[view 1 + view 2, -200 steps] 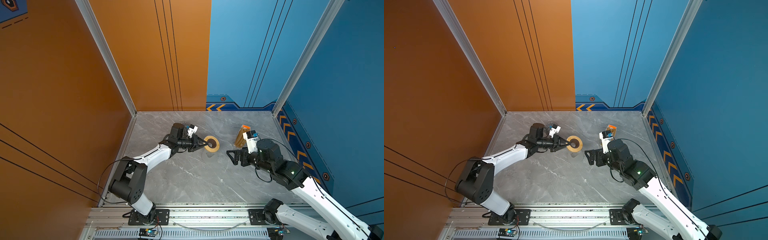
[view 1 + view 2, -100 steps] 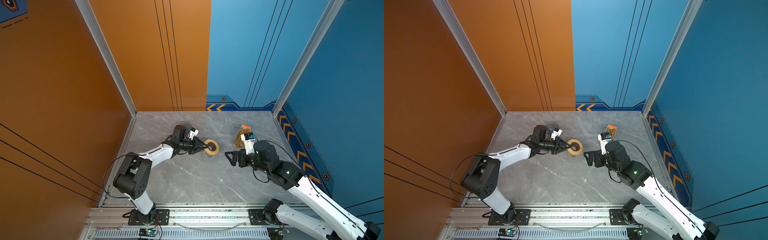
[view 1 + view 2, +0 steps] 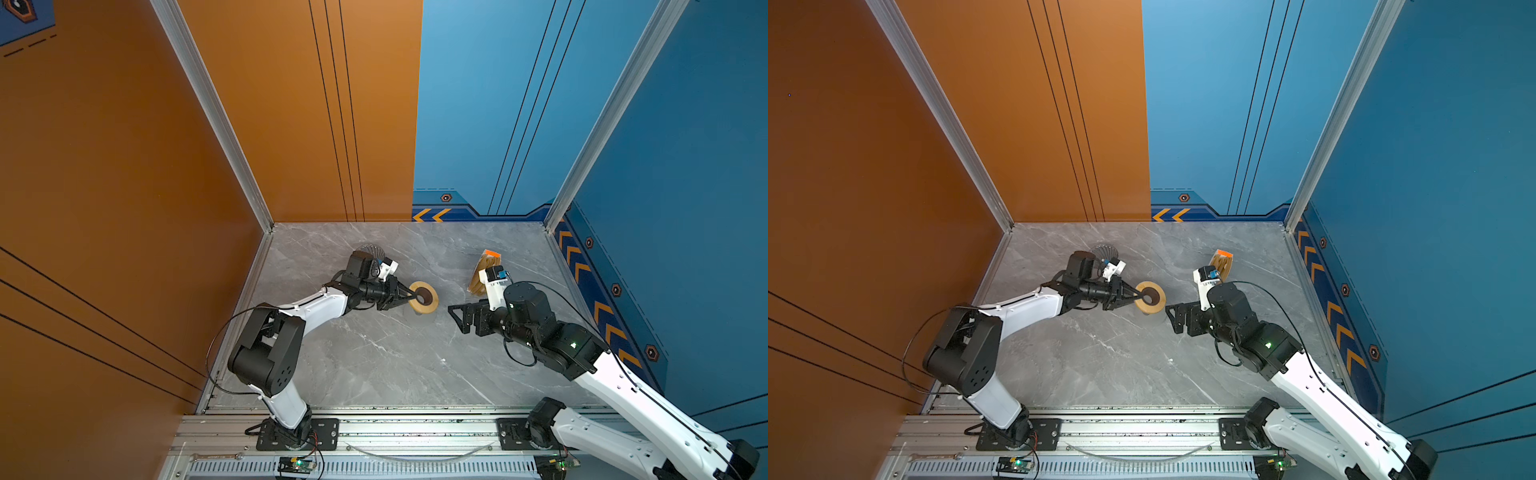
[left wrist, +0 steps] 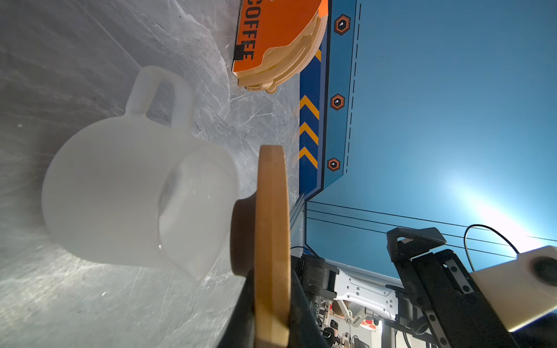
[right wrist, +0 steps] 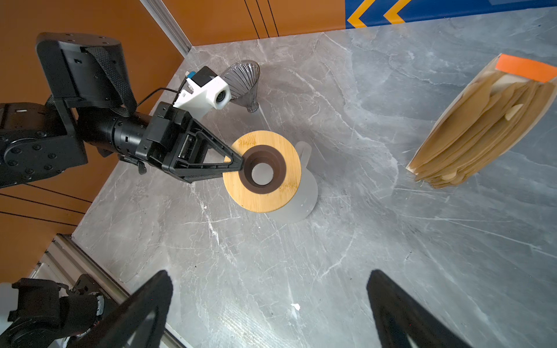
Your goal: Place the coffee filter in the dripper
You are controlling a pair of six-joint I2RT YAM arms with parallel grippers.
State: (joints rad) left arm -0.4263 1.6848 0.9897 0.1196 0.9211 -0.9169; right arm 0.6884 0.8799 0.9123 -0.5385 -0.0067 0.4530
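- my left gripper (image 5: 239, 164) is closed on the rim of the ring (image 5: 271, 195), a flat wooden disc with a dark hole, which it holds level just above the white jug (image 4: 120, 186) at mid-table.
- my right gripper (image 3: 456, 320) is wide open and holds nothing. it hovers right of the jug and points left toward it.
- the dripper (image 5: 241, 78), a dark ribbed cone, sits on the table (image 5: 331, 271) at the far left, just beyond my left wrist. its stem touches the table, and i cannot tell whether it stands or leans.
- i see no single filter out on its own. the only filters in view are the bundle (image 3: 484, 274) with an orange strip, at the far right.
- the bundle's long axis runs far to near, with the orange strip at the far end.
- the bundle lies just past my right wrist, behind the open jaws, not in front of them.
- my right arm is much the nearer one to the bundle. by my judgement it must turn back to the far right to take a filter.
- the dripper is well apart from the bundle, across the table.
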